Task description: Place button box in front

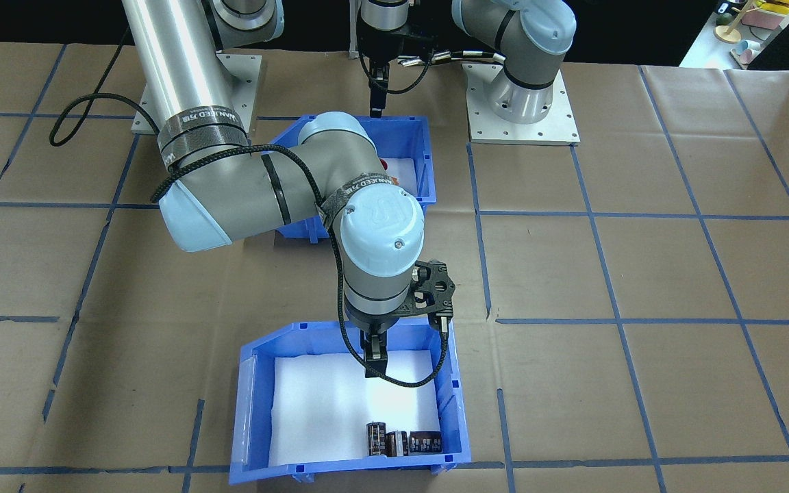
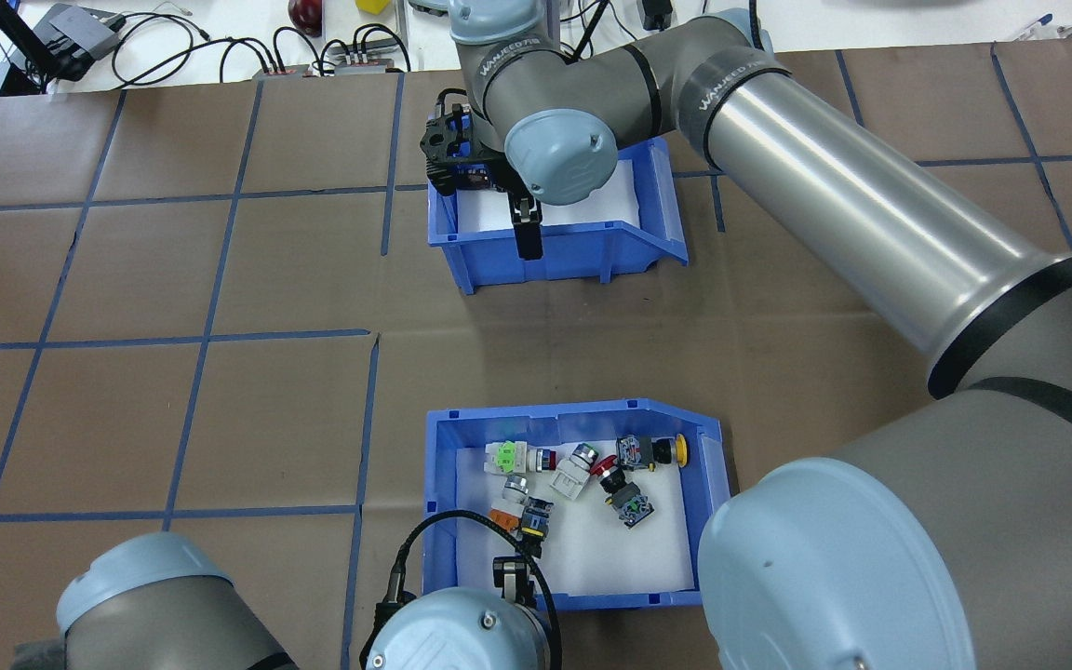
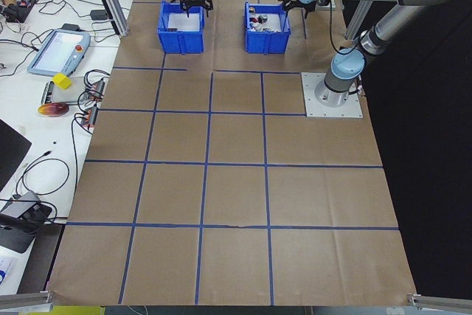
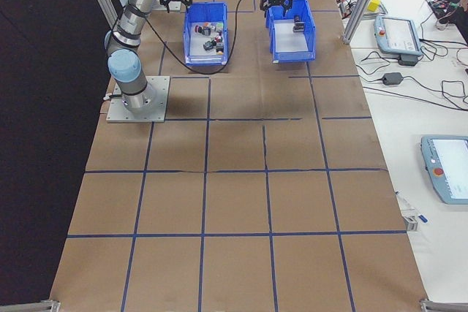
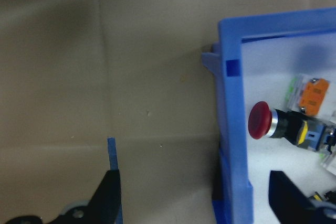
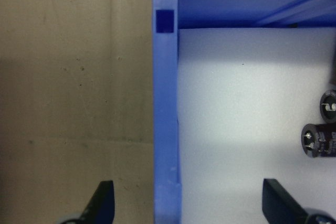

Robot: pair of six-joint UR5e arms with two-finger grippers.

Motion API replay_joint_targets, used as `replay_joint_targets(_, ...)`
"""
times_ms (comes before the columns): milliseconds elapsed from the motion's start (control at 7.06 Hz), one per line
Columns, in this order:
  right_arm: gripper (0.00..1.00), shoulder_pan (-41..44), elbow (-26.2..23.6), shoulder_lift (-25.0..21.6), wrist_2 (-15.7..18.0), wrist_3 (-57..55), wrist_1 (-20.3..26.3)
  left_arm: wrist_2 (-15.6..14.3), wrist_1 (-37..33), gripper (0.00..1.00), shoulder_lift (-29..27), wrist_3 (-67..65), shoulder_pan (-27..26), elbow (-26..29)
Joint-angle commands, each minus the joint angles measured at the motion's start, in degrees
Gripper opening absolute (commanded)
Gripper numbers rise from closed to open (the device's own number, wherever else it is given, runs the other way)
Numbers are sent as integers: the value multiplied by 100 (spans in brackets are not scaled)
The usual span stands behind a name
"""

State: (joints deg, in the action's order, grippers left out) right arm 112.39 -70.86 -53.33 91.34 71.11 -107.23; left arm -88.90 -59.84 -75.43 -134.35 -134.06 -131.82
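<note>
You find: left gripper (image 5: 191,195) spread open, straddling button box (image 5: 233,129) wall | right gripper (image 6: 186,203) spread open, straddling capacitor bin (image 6: 165,129) wall | both bins on tabletop (image 5: 79,77).

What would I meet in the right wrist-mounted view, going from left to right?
Brown paper table cover → blue side wall of the bin → white liner → dark capacitors at the right edge.

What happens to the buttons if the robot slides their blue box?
The button box looks like stiff plastic, so it should slide whole. The loose push buttons inside would probably rattle and shift. The left gripper straddles one wall, so a one-sided pull might twist it.
</note>
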Motion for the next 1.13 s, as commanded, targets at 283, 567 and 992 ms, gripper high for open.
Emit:
replay_joint_targets(283,40,46,-244,24,636,-36,-334,-251,683,98,-539,-232,-58,34)
replay_joint_targets(567,15,116,-218,15,666,-27,-343,-251,939,98,-771,-224,-85,-44)
replay_joint_targets(992,8,29,-104,-107,684,17,-343,-234,956,79,-859,-232,-85,-63)
